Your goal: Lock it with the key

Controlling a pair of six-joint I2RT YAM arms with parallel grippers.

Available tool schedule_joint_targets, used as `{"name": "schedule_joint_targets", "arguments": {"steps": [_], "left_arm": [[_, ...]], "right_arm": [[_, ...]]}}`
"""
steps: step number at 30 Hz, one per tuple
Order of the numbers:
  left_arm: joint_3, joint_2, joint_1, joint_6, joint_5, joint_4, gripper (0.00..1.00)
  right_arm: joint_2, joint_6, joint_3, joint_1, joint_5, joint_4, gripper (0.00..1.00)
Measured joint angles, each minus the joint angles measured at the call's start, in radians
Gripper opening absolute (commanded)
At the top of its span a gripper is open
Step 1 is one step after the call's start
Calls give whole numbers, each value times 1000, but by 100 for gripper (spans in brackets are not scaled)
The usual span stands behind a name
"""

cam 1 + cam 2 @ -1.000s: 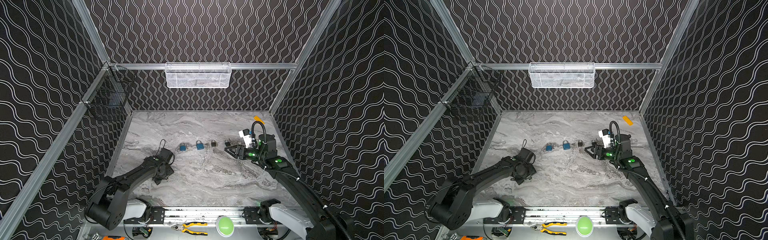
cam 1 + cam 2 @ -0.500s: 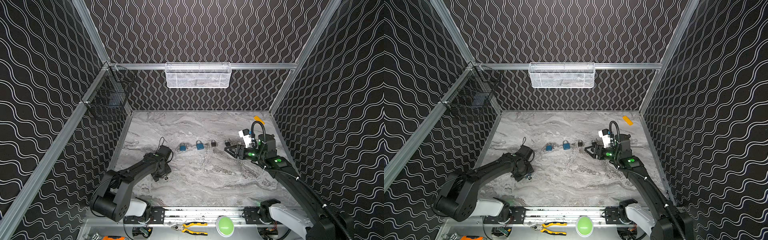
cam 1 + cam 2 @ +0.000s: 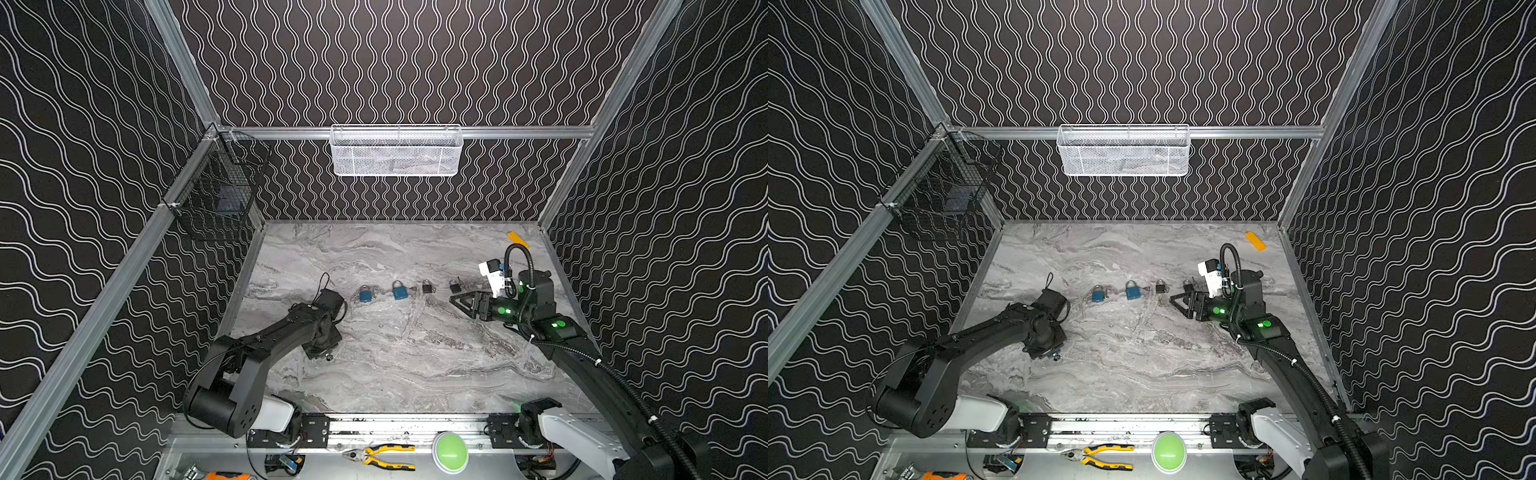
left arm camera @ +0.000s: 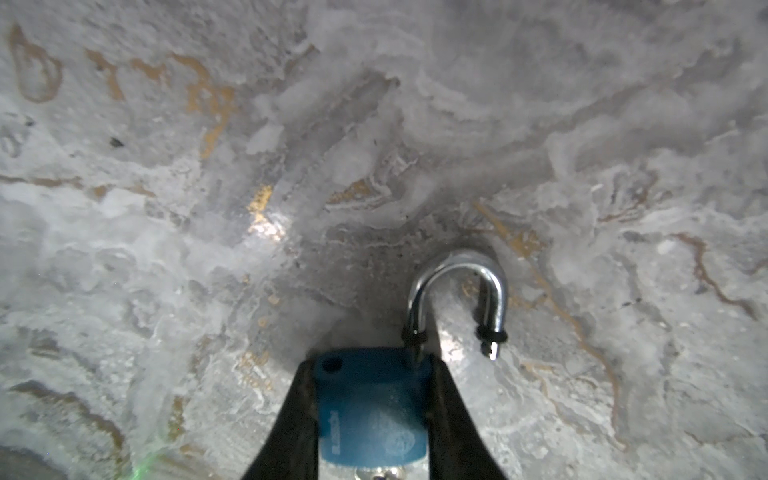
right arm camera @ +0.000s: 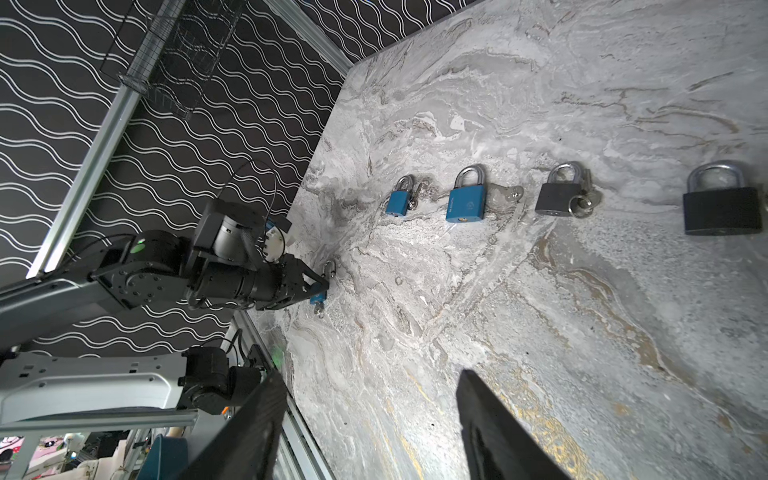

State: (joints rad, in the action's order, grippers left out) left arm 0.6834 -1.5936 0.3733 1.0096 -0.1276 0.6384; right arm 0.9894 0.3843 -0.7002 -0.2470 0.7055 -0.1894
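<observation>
A blue padlock (image 4: 370, 407) lies on the marble table, its steel shackle (image 4: 457, 286) swung open with the free end off the body. My left gripper (image 4: 372, 365) is shut on the padlock's body, one black finger on each side. A silver key (image 4: 379, 472) shows at the end of the body opposite the shackle. In both top views the left gripper (image 3: 322, 350) (image 3: 1050, 351) points down at the table's left side and hides most of the padlock. My right gripper (image 3: 457, 301) (image 5: 370, 399) hovers open at the right, holding nothing.
Two blue padlocks (image 3: 365, 294) (image 3: 400, 290) and two dark ones (image 3: 427, 286) (image 3: 455, 286) lie in a row across the middle. A yellow strip (image 3: 517, 240) lies at the back right. A white basket (image 3: 396, 150) and a black wire basket (image 3: 216, 195) hang on the walls.
The left gripper has closed onto the blue padlock's body, and its arm has shifted slightly. The right arm has not moved.
</observation>
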Motion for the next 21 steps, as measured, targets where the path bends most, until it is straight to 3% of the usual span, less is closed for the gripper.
{"name": "schedule_joint_targets", "arguments": {"steps": [3, 6, 10, 16, 21], "left_arm": [[4, 26, 1, 1, 25, -30, 24], [3, 76, 9, 13, 127, -99, 24], [23, 158, 19, 55, 186, -154, 23], [84, 204, 55, 122, 249, -195, 22], [123, 204, 88, 168, 290, -234, 21]], "right_arm": [[3, 18, 47, 0, 29, 21, 67], [9, 74, 113, -4, 74, 101, 66], [37, 167, 178, -75, 96, 222, 65], [166, 270, 197, -336, -37, 435, 61], [310, 355, 203, -488, -193, 638, 55]]}}
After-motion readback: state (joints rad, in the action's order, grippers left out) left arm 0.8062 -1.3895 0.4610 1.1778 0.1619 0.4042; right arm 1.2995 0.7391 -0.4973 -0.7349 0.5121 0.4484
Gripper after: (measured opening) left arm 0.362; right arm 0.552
